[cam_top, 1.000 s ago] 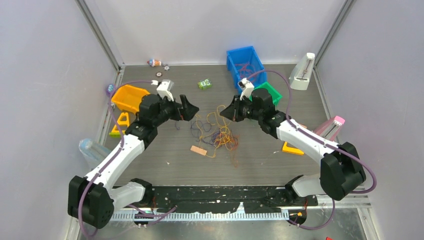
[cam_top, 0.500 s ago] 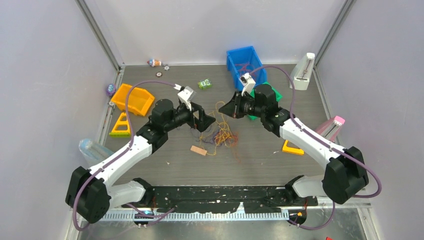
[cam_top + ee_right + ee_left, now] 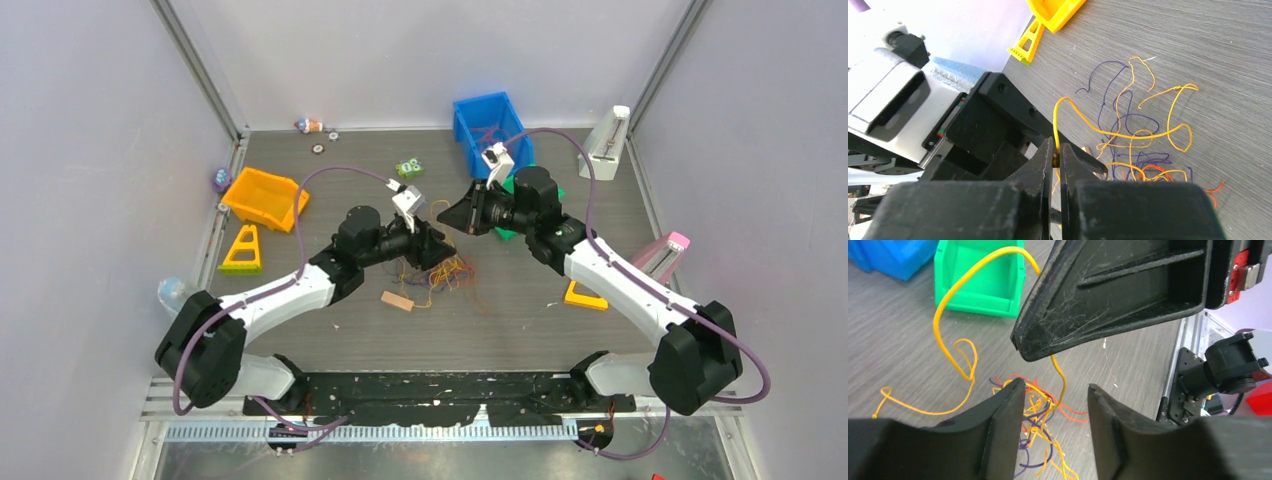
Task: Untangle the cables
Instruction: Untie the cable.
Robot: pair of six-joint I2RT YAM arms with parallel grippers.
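The cables lie as a tangle of thin orange-yellow, red and purple strands in the middle of the table. My right gripper hovers high above and behind the tangle, shut on one orange-yellow cable that loops down into the heap. My left gripper sits high over the tangle's middle. In the left wrist view its jaws stand open, and the held strand hangs from the right gripper down between them without being pinched. The knot lies right below.
A green bin and a blue bin stand behind the right arm. An orange bin and a yellow triangle are at the left. A small wooden block lies near the tangle, and an orange flat piece at the right.
My left arm has swung right from beside the orange bin to the tangle, and its jaws have narrowed. The right gripper kept its cable and shifted slightly back.
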